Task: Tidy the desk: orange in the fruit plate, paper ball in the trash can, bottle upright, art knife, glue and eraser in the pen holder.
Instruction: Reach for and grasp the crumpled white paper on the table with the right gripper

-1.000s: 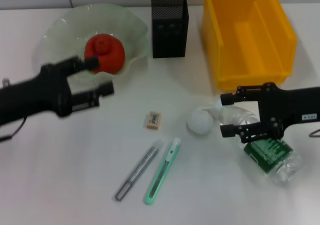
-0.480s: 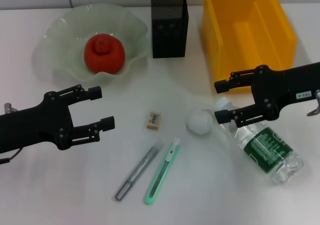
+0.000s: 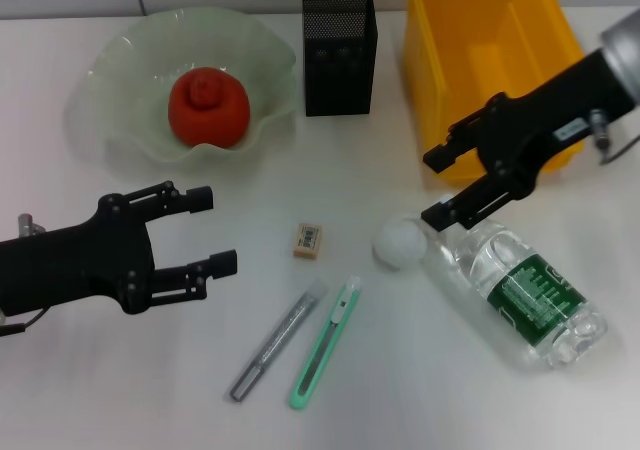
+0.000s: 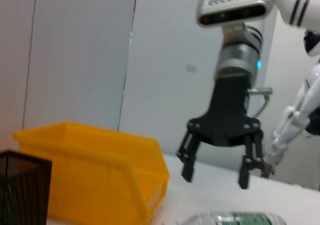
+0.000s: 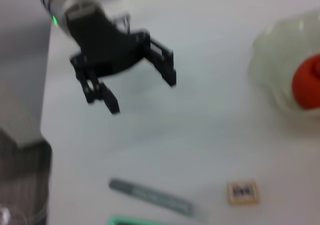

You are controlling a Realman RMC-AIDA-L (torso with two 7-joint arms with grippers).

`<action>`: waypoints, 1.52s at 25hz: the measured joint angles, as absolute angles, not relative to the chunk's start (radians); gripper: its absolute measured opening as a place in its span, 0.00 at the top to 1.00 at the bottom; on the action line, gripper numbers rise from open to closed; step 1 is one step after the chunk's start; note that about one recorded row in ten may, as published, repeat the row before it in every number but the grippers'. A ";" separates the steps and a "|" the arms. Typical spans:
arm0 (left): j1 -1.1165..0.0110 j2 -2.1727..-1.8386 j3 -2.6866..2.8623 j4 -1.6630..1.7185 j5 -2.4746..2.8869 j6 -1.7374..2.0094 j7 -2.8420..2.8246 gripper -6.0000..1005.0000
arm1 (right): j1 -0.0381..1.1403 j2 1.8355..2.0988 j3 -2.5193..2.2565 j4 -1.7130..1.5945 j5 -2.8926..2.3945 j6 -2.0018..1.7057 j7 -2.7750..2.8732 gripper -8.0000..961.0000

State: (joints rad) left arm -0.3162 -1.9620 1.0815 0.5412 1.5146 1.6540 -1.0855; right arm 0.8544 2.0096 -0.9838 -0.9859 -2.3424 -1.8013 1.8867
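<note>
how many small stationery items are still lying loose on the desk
3. The eraser lies mid-desk, in front of the pen holder. The glue stick and the green art knife lie side by side nearer the robot. None shows hidden behind either arm.

1. This looks like a robotics lab or test room set up as an office desk: a plain white desk top (image 3: 120,390) carries only a few staged props.
2. A black wire-mesh pen holder (image 3: 339,52) stands near the desk's far edge, and a small tan eraser (image 3: 307,240), a grey glue stick (image 3: 277,339) and a green art knife (image 3: 325,342) lie toward the near edge.
3. An open yellow plastic storage bin (image 3: 492,65) sits at the far right corner.
4. Bare pale wall panels (image 4: 85,55) rise behind the desk.
</note>
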 joint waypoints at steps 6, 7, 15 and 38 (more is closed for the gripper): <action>-0.318 -1.957 1.082 0.541 1.556 1.645 -1.086 0.22 | 0.942 2.058 -1.074 -0.924 -2.507 -1.677 1.912 0.18; -0.318 -1.956 1.084 0.541 1.557 1.644 -1.086 0.22 | 0.950 2.067 -1.076 -0.918 -2.532 -1.660 1.913 0.18; -0.322 -1.954 1.078 0.542 1.558 1.642 -1.091 0.23 | 0.960 2.086 -1.212 -0.862 -2.549 -1.533 1.906 0.19; -0.319 -1.954 1.078 0.540 1.558 1.646 -1.101 0.24 | 0.935 2.089 -1.428 -0.789 -2.448 -1.367 1.900 0.20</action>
